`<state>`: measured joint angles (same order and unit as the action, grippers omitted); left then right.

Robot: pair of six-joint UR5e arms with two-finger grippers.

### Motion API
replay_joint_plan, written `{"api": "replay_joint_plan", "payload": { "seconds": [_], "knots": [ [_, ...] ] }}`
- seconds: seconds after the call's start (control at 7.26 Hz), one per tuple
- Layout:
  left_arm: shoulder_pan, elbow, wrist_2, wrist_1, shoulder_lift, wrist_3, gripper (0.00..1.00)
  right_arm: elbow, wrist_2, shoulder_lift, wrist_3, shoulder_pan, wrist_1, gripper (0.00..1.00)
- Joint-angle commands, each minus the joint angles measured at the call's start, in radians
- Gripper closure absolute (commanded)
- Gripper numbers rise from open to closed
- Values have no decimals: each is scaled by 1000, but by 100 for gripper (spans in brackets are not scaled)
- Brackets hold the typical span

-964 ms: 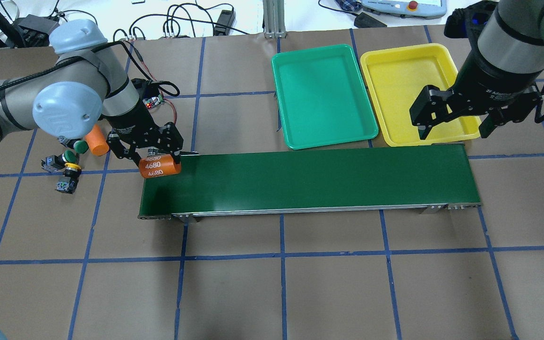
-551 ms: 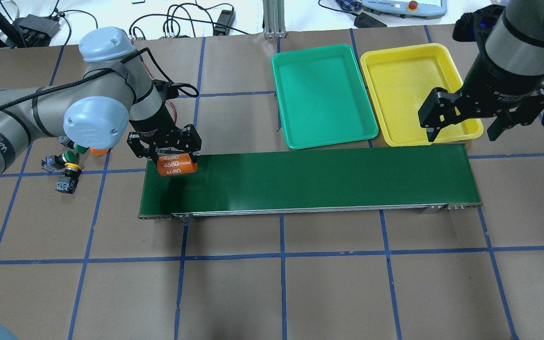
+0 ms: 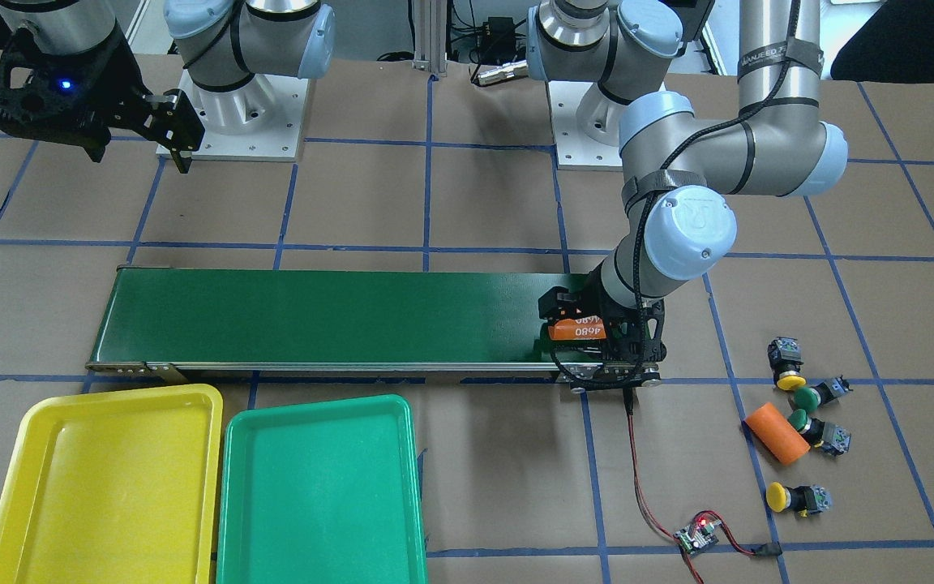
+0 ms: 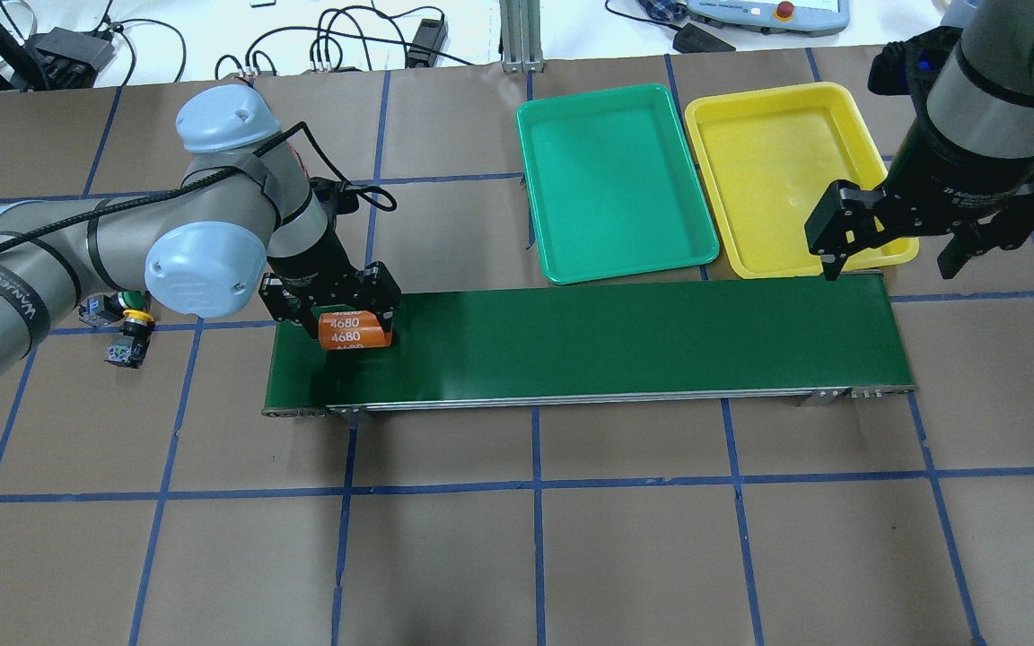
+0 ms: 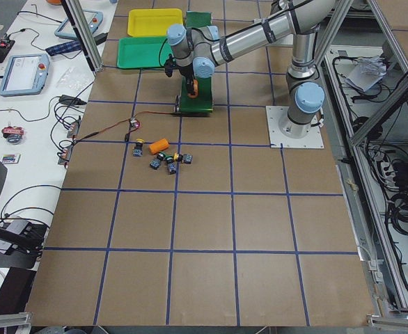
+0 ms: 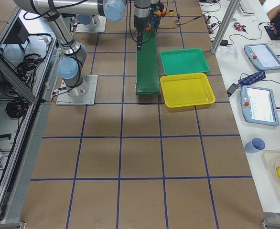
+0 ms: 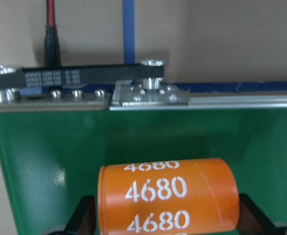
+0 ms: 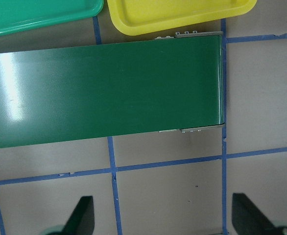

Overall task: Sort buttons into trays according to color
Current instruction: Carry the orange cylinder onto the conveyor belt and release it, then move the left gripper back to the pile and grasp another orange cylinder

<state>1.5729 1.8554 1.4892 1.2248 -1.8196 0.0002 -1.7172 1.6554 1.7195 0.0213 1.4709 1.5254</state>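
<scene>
Four buttons lie on the table beyond the belt's end: a yellow one, two green ones and another yellow one. In the overhead view my left arm hides most of them; one yellow-capped button shows. The green tray and yellow tray hold nothing. My left gripper is open around an orange 4680 cylinder over the conveyor's left end. My right gripper is open and holds nothing, above the belt's right end by the yellow tray.
The long dark green conveyor belt runs across the middle. A second orange cylinder lies among the buttons. A small circuit board with a red-black wire runs to the belt's end. Cables and pendants lie beyond the far table edge.
My left gripper has carried the orange cylinder to the right, from the belt's corner to over its left end. My right gripper has drifted slightly right and toward the belt.
</scene>
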Motion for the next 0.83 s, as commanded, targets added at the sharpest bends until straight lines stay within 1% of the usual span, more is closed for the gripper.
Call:
{"api": "replay_joint_plan", "payload": {
  "seconds": [0.0,0.14,0.28,0.41,0.55,0.69],
  "knots": [
    [-13,-54,0,15,54,3,0,-1,-3,-1,2,0,1,0],
    [-43,-129,3,88,59,29,0,-1,-3,-1,6,0,21,0],
    [-101,-212,0,173,56,88,0,-1,-6,-1,6,0,28,0],
    [-197,-292,-1,215,16,245,0,-2,-5,-4,6,0,30,0],
    [-270,-342,-3,205,-44,418,0,-4,-2,-5,8,0,32,0],
    [-307,-384,3,173,-119,576,0,-5,0,-5,8,-1,39,0]
  ]
}}
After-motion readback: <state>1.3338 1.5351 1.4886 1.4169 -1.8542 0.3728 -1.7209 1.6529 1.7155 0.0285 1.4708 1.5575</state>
